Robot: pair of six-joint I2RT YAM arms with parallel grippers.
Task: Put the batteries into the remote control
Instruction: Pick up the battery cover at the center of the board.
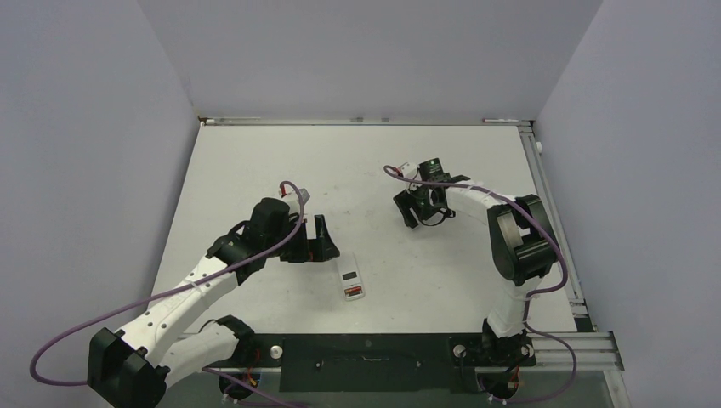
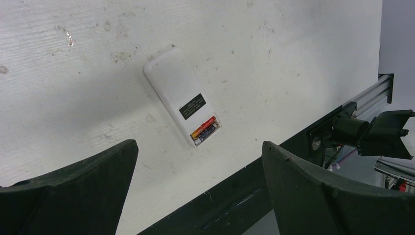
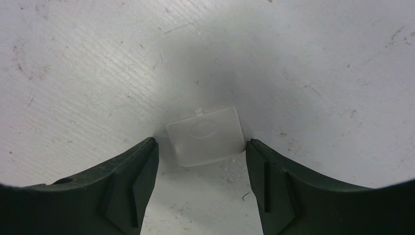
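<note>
remote (image 1: pixel 350 280) lies flat on table (image 1: pixel 255 161), white back with a black label face up, near the middle of the near edge. its long axis runs near to far with a slight tilt, and the open battery bay is at the near end. batteries (image 2: pixel 205 130) sit side by side in that bay, red showing. they look seated, though the contacts are too small to check.

left claw (image 1: pixel 320 241) hangs just far-left of remote, jaws wide apart and holding nothing. in the left wrist view, remote (image 2: pixel 178 93) lies ahead of this claw (image 2: pixel 198 156) on a slant across the gap. the battery end is closest to the fingers and nothing touches.

right claw (image 1: pixel 422 208) stands well apart from remote, to the far right. its jaws are open and low over table. in its wrist view a small flat white cover (image 3: pixel 205 136) lies between the fingertips of this claw (image 3: pixel 200 147), its wider side spanning the gap and its small tab pointing away from the camera. the right finger (image 3: pixel 274 181) is at the cover's edge, but contact cannot be confirmed. the left finger (image 3: pixel 132 181) stands just beside it with a sliver of table showing.

judgement: loading looks done and the cover is the remaining item. the right claw is the one placed for it, since a straight close would catch the cover across its width. remote then lies to the near-left of that claw, with the bay end facing away from it.
</note>
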